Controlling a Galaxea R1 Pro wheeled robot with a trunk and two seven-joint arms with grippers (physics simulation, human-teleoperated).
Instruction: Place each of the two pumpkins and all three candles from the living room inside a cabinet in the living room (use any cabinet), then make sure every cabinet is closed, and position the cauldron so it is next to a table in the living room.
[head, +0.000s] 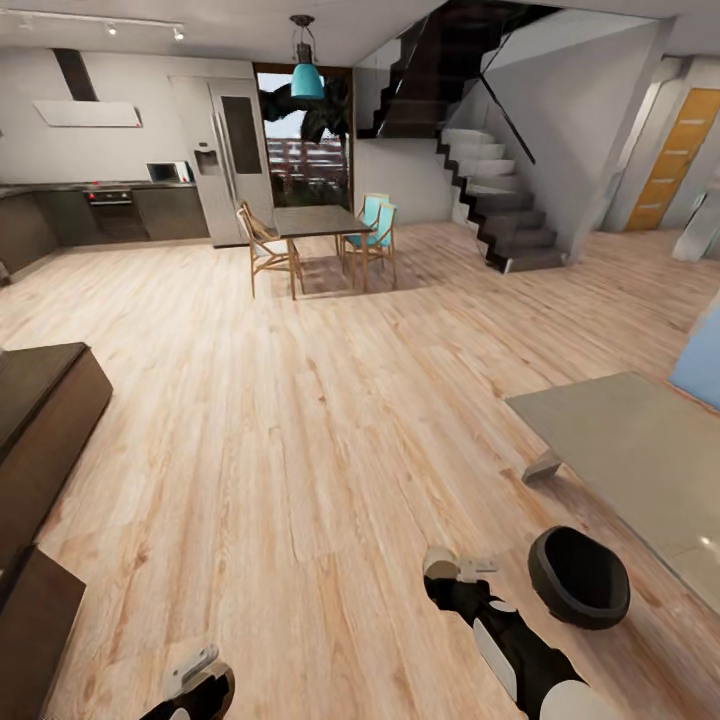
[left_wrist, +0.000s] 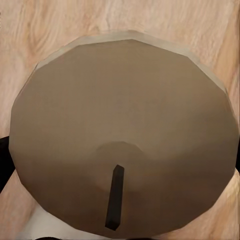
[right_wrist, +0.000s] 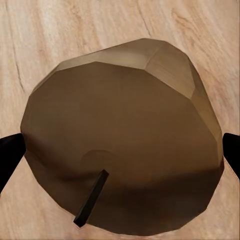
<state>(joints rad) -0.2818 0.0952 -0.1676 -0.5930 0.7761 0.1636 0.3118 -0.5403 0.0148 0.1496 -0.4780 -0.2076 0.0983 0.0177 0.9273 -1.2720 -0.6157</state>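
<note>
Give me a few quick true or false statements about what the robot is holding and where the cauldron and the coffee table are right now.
1. Each gripper holds a candle. True: the left wrist view shows a candle between the fingers, and the right wrist view shows another candle.
2. The cauldron stands on top of the table. False: it sits on the wood floor beside the table's near corner.
3. The cauldron is full of pumpkins. False: its mouth shows only a dark interior.
4. The dark-brown cabinet is at the robot's left. True.
</note>
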